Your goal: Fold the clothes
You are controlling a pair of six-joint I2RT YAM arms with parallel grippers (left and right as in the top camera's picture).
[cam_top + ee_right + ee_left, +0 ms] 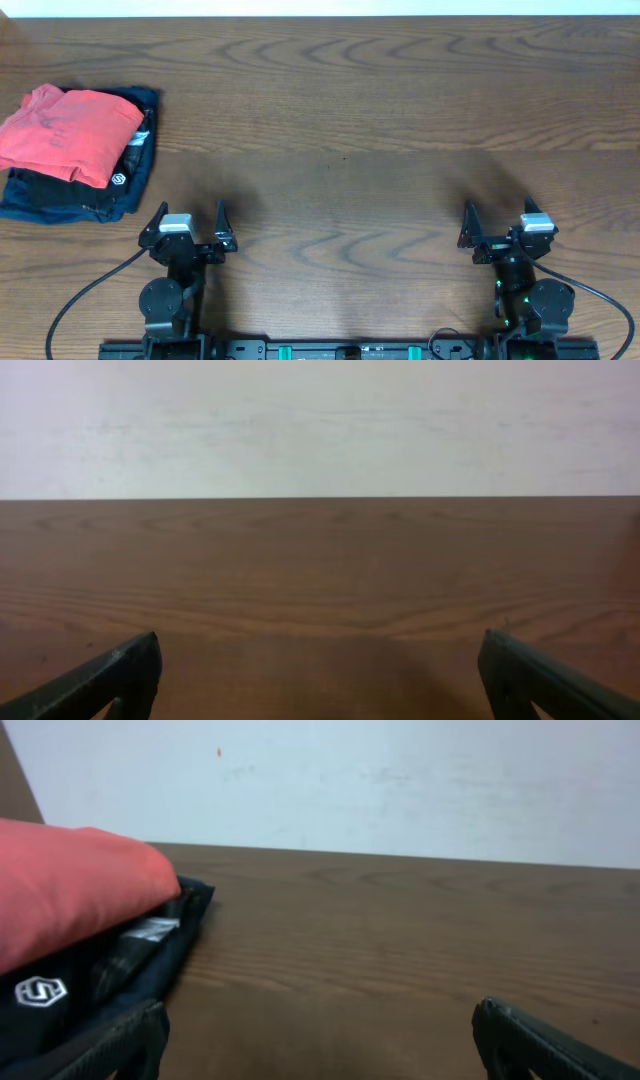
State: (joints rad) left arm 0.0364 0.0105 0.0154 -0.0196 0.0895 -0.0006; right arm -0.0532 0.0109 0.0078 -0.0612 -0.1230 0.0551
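Note:
The coral-red T-shirt (68,133) lies folded on top of a pile at the table's far left. It also shows at the left of the left wrist view (70,900). My left gripper (190,222) is open and empty near the front edge, to the right of and nearer than the pile. In its own view (320,1035) the fingers are wide apart over bare wood. My right gripper (497,222) is open and empty near the front right, and its own view (320,670) shows only wood between its fingers.
Under the red shirt lie a folded black garment with a small white logo (125,172) and a folded navy garment (60,208); both show in the left wrist view, black (60,995) and navy (175,945). The wooden table (360,130) runs to a pale wall.

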